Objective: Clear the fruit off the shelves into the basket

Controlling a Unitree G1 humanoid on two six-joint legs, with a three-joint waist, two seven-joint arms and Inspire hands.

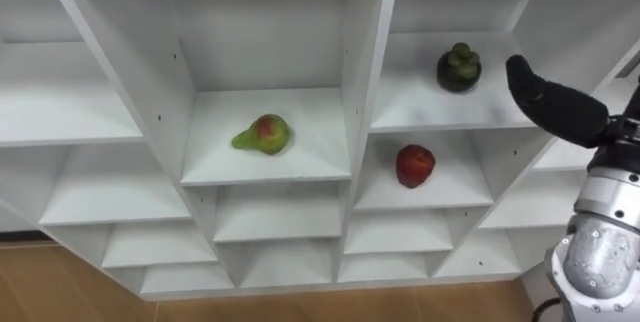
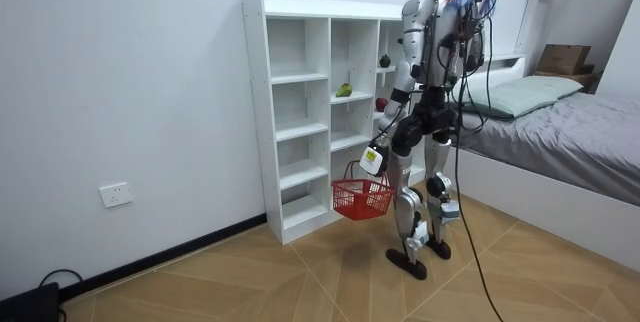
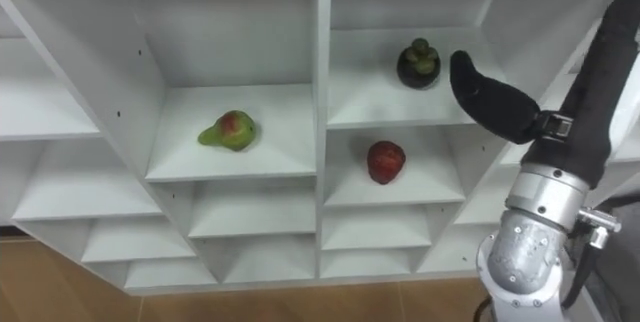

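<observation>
The robot stands facing the white closet (image 1: 358, 62). Its right hand (image 1: 556, 103) is raised with fingers straight and holding nothing, just off the dark green fruit (image 1: 459, 68) at that fruit's 3 o'clock, not touching it. A red apple (image 1: 414, 165) lies one shelf lower, at the dark fruit's 7 o'clock. A green-red pear (image 1: 263, 134) lies in the next compartment, at the apple's 10 o'clock. In the room view the left hand (image 2: 374, 154) hangs low, seemingly clamped on the handle of a red basket (image 2: 362, 198).
</observation>
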